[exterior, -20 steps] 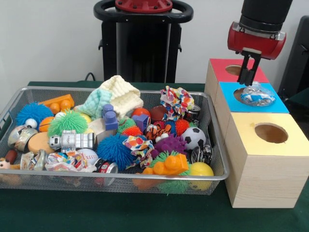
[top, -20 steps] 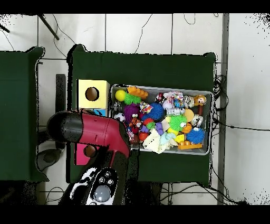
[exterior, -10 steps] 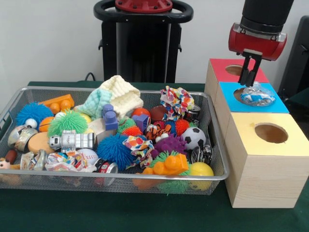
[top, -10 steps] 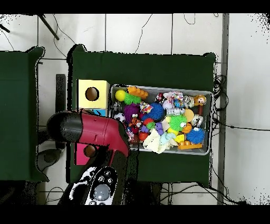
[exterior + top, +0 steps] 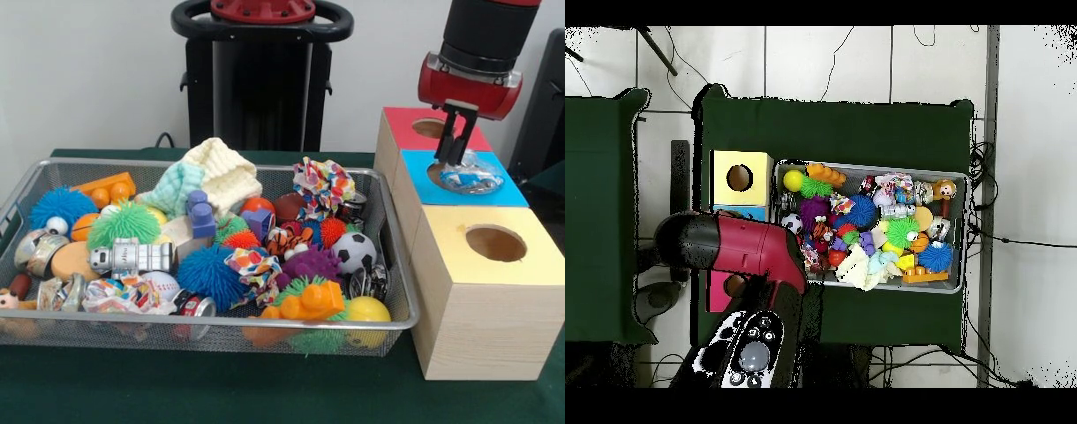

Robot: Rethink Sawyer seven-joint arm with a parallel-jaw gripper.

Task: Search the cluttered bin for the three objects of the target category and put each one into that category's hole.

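My gripper (image 5: 453, 159) hangs from the red and black arm over the blue-topped box (image 5: 415, 177), the middle of three. Its tips reach the top edge of a crumpled clear and blue plastic item (image 5: 470, 176) that lies across the blue box's hole. The wire mesh bin (image 5: 399, 265) to the left holds several toys, among them a soccer ball (image 5: 354, 251), a blue spiky ball (image 5: 207, 273) and a silver robot figure (image 5: 132, 257). In the overhead view the arm (image 5: 740, 250) covers the blue box and the gripper.
A red-topped box (image 5: 399, 124) with a hole stands behind the blue one and a yellow-topped box (image 5: 459, 256) with an open hole (image 5: 495, 243) stands in front. All three line the bin's right side on the green cloth (image 5: 221, 389).
The arm has stayed nearly still over the blue box. The plastic item has stayed in place on the hole.
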